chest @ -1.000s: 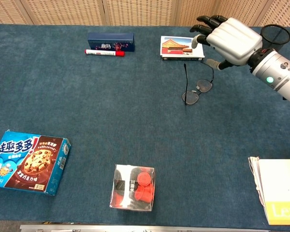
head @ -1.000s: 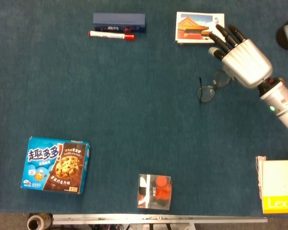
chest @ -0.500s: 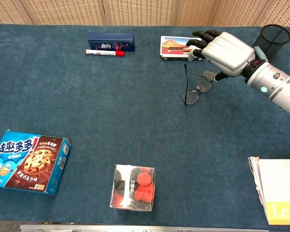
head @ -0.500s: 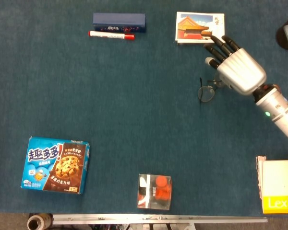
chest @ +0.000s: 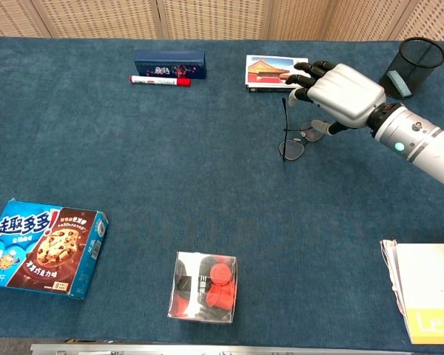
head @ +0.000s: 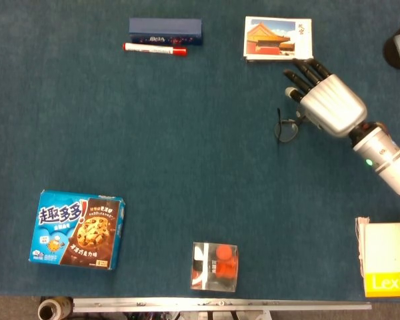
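Lab-like test table: blue felt top (chest: pixel 207 185), folding screen (chest: pixel 207 16) behind (staged oddments).

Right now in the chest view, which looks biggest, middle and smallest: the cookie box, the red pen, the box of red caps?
1. cookie box, clearly largest
2. box of red caps
3. red pen, thinnest, though it lies farther from the camera, so it looks smaller

the head view looks straight down on the blue table (head: pixel 187 167) from high up; the chest view faces forward at a lower slant, nearer, sharing that same tabletop.
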{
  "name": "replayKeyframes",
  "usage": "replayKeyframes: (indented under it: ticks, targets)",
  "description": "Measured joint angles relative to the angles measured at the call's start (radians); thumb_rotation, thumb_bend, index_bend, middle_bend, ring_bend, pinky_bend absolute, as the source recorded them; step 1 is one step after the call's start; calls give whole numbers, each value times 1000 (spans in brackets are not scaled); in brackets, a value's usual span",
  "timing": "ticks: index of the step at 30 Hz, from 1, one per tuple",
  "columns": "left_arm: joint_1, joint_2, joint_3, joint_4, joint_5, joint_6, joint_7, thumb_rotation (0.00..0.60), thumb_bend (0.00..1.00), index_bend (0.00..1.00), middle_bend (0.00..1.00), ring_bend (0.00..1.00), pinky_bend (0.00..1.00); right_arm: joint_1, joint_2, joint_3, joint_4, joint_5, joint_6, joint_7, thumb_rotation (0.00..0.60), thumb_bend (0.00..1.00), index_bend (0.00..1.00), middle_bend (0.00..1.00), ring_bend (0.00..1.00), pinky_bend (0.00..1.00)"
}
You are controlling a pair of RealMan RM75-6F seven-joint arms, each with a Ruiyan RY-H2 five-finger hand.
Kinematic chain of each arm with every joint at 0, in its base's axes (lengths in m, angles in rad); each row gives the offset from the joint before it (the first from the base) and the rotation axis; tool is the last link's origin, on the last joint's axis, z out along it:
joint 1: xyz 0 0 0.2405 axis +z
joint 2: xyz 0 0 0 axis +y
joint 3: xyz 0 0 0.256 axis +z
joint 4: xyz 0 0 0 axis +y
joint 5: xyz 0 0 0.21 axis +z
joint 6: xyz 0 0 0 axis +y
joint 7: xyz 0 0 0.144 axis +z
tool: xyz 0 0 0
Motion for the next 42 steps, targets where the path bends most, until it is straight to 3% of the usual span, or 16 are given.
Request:
replayKeyframes:
  ticks: [27, 42]
  targets:
    - [3, 4, -2, -1, 1, 5, -6, 600, 48, 529, 466, 342, 491, -12, -46, -26, 70, -10, -14, 39, 600, 289, 348, 182, 12, 160]
    - [1, 3, -1, -1, 0, -1, -1, 600, 48, 529, 466, 342, 490, -17, 24, -25, -54, -22, 18, 11, 600, 289, 348, 182, 12, 160]
